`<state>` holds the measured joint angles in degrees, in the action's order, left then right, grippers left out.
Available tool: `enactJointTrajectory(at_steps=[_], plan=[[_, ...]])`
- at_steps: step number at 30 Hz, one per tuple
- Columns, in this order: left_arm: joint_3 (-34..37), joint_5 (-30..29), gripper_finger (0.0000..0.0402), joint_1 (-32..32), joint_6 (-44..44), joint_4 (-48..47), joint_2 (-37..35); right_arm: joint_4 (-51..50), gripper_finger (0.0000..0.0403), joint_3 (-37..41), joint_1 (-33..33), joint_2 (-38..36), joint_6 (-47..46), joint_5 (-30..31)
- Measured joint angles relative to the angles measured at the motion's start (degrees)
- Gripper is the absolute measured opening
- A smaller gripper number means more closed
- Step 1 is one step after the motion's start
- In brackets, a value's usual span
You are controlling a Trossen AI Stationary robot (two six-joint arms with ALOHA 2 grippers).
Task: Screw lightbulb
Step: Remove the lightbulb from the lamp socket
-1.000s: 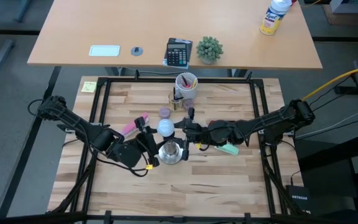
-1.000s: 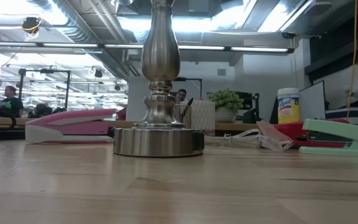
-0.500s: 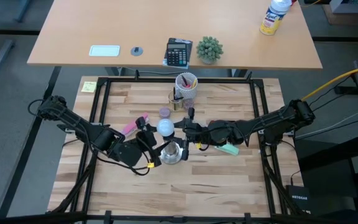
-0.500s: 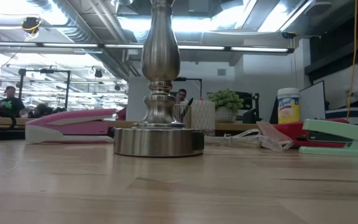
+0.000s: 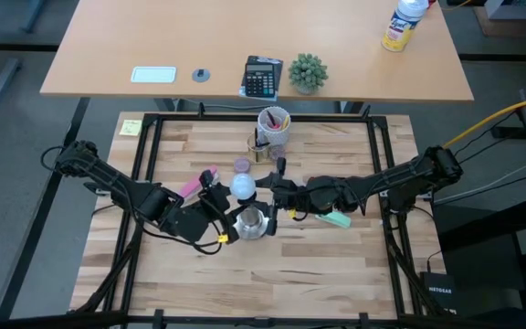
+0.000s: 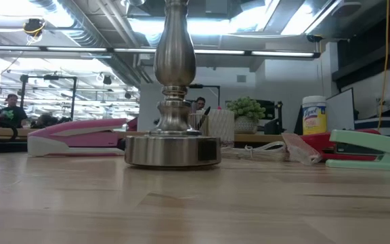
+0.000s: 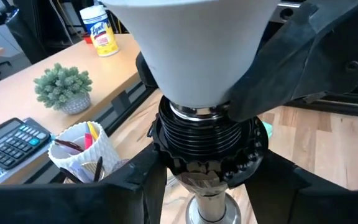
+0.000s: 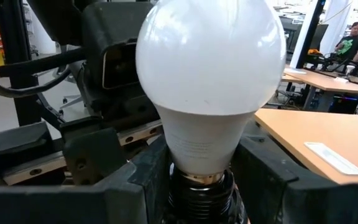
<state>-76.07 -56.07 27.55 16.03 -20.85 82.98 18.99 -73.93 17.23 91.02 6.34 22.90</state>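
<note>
The white lightbulb (image 5: 243, 188) stands upright with its base in the black ribbed socket (image 7: 207, 140) on top of the silver metal stand (image 6: 175, 74). The stand's round base (image 6: 173, 150) rests on the wooden table. My left gripper (image 5: 229, 217) comes in from the table's left and is shut on the socket. My right gripper (image 5: 265, 190) comes in from the right and is shut on the lightbulb (image 8: 210, 81). My left gripper pinches the black ribbed socket (image 7: 166, 149) between its two fingers (image 7: 135, 190), near the socket's lower end. It comes nearly level from the table's left. The stand is upright with its base on the table. My right gripper pinches the lightbulb's narrow neck (image 8: 179, 155), just above the socket, between its two fingers (image 8: 263, 180). It comes level from the table's right. The lightbulb stands upright in the socket.
A pink stapler (image 5: 193, 185) lies left of the stand and a mint stapler (image 5: 336, 217) lies right of it, under the right arm. A small purple cap (image 5: 242, 165) and a pen cup (image 5: 273, 123) sit toward the far edge. The near half of the table is bare wood.
My left gripper opened a little, rolled about its own axis and shut again on the socket. The stand's base has turned slightly on the table without leaving its spot. My right gripper has kept still on the lightbulb.
</note>
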Motion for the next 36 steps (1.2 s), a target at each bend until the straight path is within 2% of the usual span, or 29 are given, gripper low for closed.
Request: enactJointTrajectory(at_steps=[9, 16, 24, 28, 36], plan=[[-0.11, 0.03, 0.0162, 1.5, -4.55, -2.53, -0.5, -0.01, 0.0163, 0.0, 0.07, 0.11, 0.06, -0.76], [-0.11, 1.1, 0.0163, 2.86, -7.38, -5.63, -2.76, 0.26, 0.0163, 0.0, -0.02, 0.11, 0.05, -3.52], [-0.11, 6.86, 0.0164, 3.21, -7.41, -5.51, -3.17, 0.29, 0.0163, 0.0, 0.07, 0.11, 1.45, -7.02], [-0.11, 7.45, 0.0164, 3.21, -7.51, -5.31, -3.17, 0.39, 0.0161, 0.0, 0.04, 0.11, 1.65, -8.58], [-0.11, 7.74, 0.0168, 3.21, -7.31, -5.46, -3.17, 0.24, 0.0159, 0.0, 0.04, 0.11, 1.67, -7.93]])
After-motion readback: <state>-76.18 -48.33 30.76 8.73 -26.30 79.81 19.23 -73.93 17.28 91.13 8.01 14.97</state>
